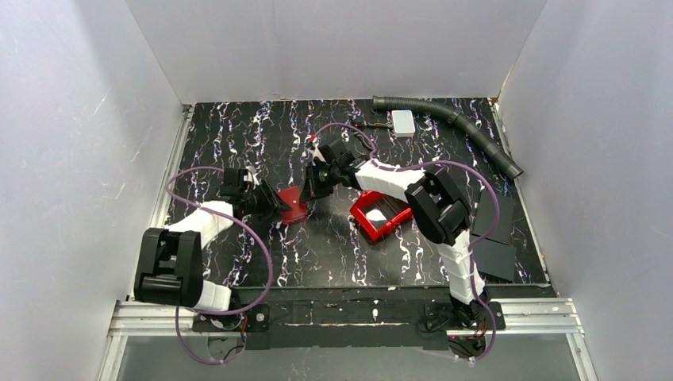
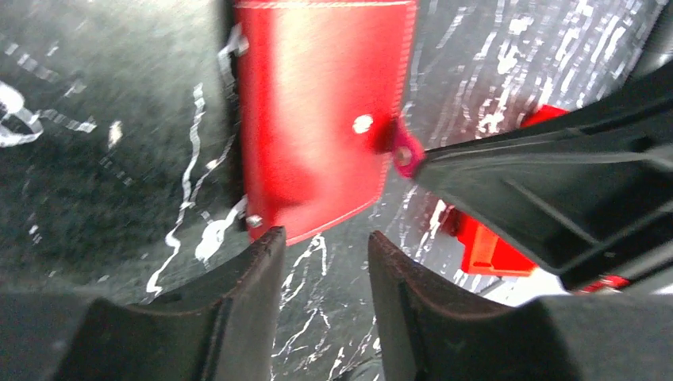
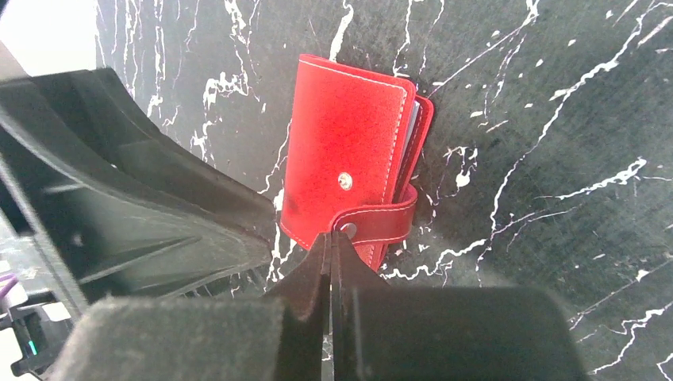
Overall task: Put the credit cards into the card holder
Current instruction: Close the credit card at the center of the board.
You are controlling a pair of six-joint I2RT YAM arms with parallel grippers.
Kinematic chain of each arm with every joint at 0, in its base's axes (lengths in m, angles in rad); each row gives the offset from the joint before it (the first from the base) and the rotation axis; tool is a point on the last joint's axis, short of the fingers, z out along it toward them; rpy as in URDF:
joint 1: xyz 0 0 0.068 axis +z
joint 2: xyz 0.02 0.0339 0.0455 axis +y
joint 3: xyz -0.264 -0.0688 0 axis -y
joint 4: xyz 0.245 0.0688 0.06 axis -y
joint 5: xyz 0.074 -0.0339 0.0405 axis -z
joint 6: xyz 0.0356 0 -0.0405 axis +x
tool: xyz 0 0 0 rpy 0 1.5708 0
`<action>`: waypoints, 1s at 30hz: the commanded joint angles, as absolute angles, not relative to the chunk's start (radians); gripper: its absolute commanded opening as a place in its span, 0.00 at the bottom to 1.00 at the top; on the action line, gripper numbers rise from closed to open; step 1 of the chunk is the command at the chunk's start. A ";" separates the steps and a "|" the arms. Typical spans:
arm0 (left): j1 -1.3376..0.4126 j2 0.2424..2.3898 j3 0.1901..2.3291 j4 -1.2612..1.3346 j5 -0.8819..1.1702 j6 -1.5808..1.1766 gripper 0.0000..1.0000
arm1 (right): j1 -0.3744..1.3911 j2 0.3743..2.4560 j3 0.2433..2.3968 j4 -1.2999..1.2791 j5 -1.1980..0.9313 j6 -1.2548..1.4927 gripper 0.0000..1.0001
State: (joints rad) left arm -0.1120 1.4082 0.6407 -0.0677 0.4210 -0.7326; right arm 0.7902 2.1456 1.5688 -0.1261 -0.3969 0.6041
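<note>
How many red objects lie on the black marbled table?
2. The dark red folding wallet lies at centre; the bright red plastic bin sits just right of it. More may be hidden.

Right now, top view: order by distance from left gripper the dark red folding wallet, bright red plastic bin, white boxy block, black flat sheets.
1. dark red folding wallet, beside the left gripper
2. bright red plastic bin, centre-right
3. white boxy block, far edge
4. black flat sheets, right edge

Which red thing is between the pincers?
The small flat card holder, lying between the left pincer and right pincer. The bigger open red bin sits apart.
</note>
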 commanded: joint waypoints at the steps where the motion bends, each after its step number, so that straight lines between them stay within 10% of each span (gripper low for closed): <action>1: -0.094 1.451 0.731 -0.050 0.512 -0.724 0.39 | 0.798 2.162 1.629 -0.151 -0.427 0.586 0.01; 30: -0.087 1.650 0.825 -0.147 0.410 -0.624 0.22 | 0.799 2.266 1.687 -0.060 -0.484 0.673 0.01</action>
